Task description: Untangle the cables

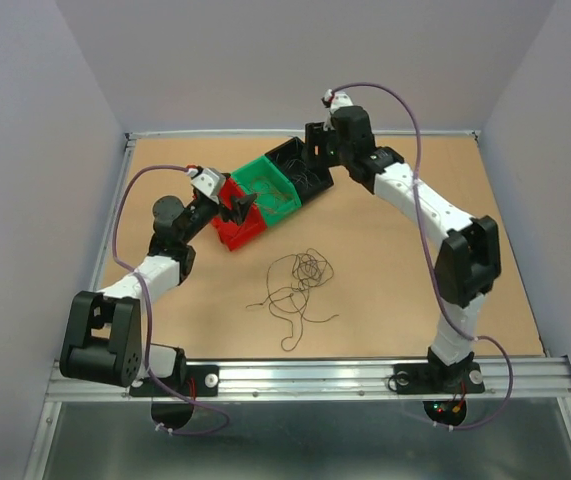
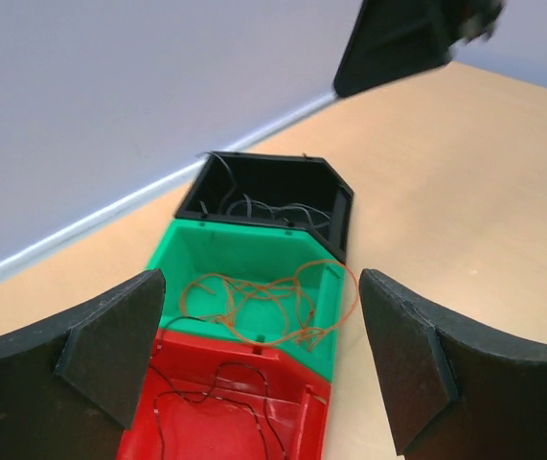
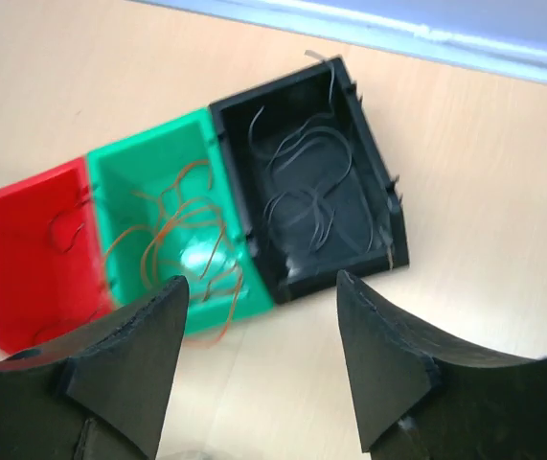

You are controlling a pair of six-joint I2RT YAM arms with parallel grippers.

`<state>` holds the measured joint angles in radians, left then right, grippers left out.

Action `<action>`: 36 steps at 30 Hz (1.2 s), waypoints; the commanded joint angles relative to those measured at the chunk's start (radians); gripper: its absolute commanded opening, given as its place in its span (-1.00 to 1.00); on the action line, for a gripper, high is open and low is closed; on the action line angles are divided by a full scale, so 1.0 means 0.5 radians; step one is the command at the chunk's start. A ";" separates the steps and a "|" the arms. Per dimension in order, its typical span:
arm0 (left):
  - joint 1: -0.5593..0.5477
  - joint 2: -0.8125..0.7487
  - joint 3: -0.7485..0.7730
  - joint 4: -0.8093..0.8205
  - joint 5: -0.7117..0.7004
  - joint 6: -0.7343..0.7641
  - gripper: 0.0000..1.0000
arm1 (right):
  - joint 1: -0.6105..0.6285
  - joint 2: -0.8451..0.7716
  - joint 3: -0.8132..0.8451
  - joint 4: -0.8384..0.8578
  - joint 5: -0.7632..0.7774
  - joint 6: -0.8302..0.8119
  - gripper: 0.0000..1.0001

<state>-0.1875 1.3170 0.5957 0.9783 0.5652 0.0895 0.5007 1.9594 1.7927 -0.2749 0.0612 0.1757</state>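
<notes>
The cables (image 1: 303, 272) lie mostly as a loose, curly tangle on the bare desk (image 1: 395, 300), near the middle and well apart from both tools. Beyond the tangle, a red bin (image 1: 233, 236), a green bin (image 1: 265, 165) and a black bin (image 1: 287, 150) stand touching in a slanted row.

The left arm bends up from its base and reaches forward, so that we see the left tool (image 1: 237, 207) over the red bin. The right arm stretches far up the desk and folds back, its right tool (image 1: 315, 142) above the black bin.

The top view does not show us how the jaws stand; the wrist views do. The left tool (image 2: 262, 340) is spread wide with nothing between its fingers (image 2: 110, 335). The right tool (image 3: 259, 335) also has its jaws apart and grips nothing.

The wrist views show us best what the bins hold: dark strands in the red bin (image 2: 297, 431), orange-red loops in the green bin (image 2: 182, 254), one of them hanging over its rim, and dark curls in the black bin (image 3: 374, 144).
</notes>
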 commanded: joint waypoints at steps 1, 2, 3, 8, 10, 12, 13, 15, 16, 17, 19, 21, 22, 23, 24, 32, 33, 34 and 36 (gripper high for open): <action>-0.002 0.038 0.094 0.038 0.274 0.027 0.89 | 0.072 -0.408 -0.406 -0.018 -0.257 0.308 0.39; -0.011 0.044 0.103 0.019 0.275 0.039 0.89 | 0.097 -0.503 -0.529 -0.018 -0.288 0.330 0.40; -0.024 0.050 0.119 0.001 0.281 0.048 0.89 | 0.127 -0.583 -0.745 -0.018 -0.294 0.345 0.42; -0.088 0.050 0.122 -0.054 0.278 0.140 0.89 | 0.370 -1.031 -1.397 -0.021 -0.156 0.263 0.56; -0.104 0.078 0.137 -0.076 0.308 0.189 0.89 | 0.391 -1.194 -1.676 0.025 -0.080 0.271 0.54; -0.125 0.112 0.164 -0.128 0.351 0.238 0.89 | 0.471 -1.292 -1.805 0.092 -0.110 0.290 0.45; -0.140 0.124 0.174 -0.168 0.379 0.254 0.89 | 0.480 -1.302 -1.833 0.099 -0.174 0.293 0.43; -0.162 0.142 0.192 -0.208 0.413 0.302 0.89 | 0.493 -1.305 -1.861 0.090 -0.080 0.296 0.40; -0.171 0.145 0.198 -0.241 0.428 0.324 0.89 | 0.493 -1.293 -1.870 0.083 -0.034 0.299 0.39; -0.189 0.142 0.205 -0.257 0.434 0.345 0.89 | 0.496 -1.278 -1.867 0.083 0.018 0.308 0.36; -0.238 0.136 0.205 -0.297 0.447 0.434 0.89 | 0.493 -1.204 -1.852 0.083 -0.003 0.308 0.36; -0.272 0.118 0.202 -0.349 0.465 0.480 0.89 | 0.496 -1.140 -1.828 0.086 -0.009 0.308 0.33; -0.303 0.112 0.198 -0.361 0.471 0.529 0.89 | 0.499 -1.106 -1.818 0.086 -0.009 0.311 0.31; -0.318 0.100 0.198 -0.401 0.477 0.554 0.89 | 0.502 -1.051 -1.803 0.089 -0.009 0.314 0.27; -0.334 0.096 0.198 -0.419 0.474 0.585 0.89 | 0.508 -1.029 -1.803 0.117 0.003 0.320 0.26; -0.374 0.072 0.189 -0.447 0.416 0.631 0.88 | 0.520 -0.848 -1.788 0.307 0.009 0.327 0.00; -0.371 0.069 0.189 -0.444 0.416 0.631 0.88 | 0.520 -0.796 -1.779 0.332 0.016 0.327 -0.03; -0.374 0.069 0.189 -0.444 0.416 0.631 0.88 | 0.523 -0.765 -1.769 0.338 0.019 0.324 -0.04; -0.374 0.063 0.189 -0.450 0.413 0.625 0.87 | 0.539 -0.692 -1.720 0.338 0.010 0.305 -0.06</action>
<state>-0.3733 1.3930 0.6571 0.7345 0.7639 0.3859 0.7517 1.5684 0.8707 -0.1707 0.0532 0.3336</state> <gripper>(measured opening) 0.939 0.476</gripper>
